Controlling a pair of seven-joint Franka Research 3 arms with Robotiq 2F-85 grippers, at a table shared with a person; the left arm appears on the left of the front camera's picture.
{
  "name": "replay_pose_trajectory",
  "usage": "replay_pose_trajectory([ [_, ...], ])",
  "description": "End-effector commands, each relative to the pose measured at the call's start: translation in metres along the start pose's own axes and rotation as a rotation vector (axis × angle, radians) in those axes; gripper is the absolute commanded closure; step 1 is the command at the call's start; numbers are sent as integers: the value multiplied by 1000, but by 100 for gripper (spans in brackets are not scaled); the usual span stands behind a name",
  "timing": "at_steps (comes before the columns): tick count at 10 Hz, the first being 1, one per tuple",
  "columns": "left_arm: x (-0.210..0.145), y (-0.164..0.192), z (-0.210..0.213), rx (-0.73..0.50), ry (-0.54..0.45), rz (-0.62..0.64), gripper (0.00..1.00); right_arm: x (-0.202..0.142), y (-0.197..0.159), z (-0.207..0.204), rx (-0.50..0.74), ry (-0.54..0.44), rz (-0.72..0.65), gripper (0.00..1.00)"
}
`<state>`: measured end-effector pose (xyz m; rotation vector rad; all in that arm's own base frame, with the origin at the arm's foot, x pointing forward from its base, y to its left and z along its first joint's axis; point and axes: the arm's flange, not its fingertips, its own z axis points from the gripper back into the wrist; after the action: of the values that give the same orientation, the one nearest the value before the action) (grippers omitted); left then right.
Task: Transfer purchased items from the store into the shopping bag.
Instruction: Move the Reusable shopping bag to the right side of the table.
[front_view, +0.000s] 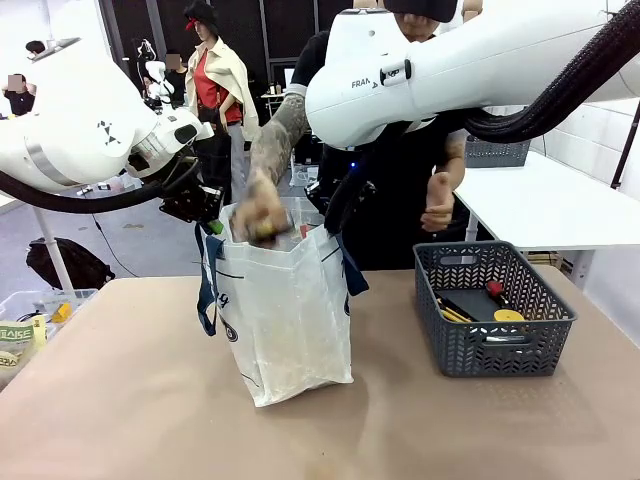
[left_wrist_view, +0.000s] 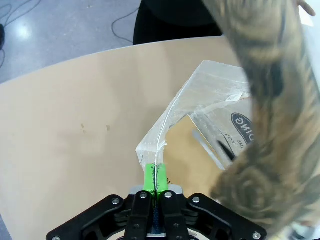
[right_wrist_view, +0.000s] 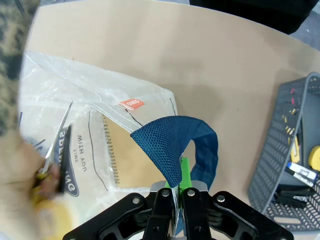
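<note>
Translucent shopping bag (front_view: 290, 320) held agape: left claw (left_wrist_view: 156, 179) pinching rim, right claw (right_wrist_view: 181, 175) pinching navy strap (right_wrist_view: 172, 145). Store (front_view: 495, 345) toward worktop's right edge, nearer right arm.

Your translucent shopping bag (front_view: 285, 320) stands upright, mouth open, mid-table; right of it the grey basket (front_view: 480, 352) holds small items (front_view: 508, 316).
</note>
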<state>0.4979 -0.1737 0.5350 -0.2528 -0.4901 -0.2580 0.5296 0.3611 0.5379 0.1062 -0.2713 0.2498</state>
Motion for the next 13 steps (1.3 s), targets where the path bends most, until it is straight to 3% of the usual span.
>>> replay_pose_trajectory([
  [1,-2,0,3,-9,-5,15,100,0,-2,1,21,7,8,100],
  [13,-2,0,3,-9,-5,15,100,0,-2,1,21,7,8,100],
])
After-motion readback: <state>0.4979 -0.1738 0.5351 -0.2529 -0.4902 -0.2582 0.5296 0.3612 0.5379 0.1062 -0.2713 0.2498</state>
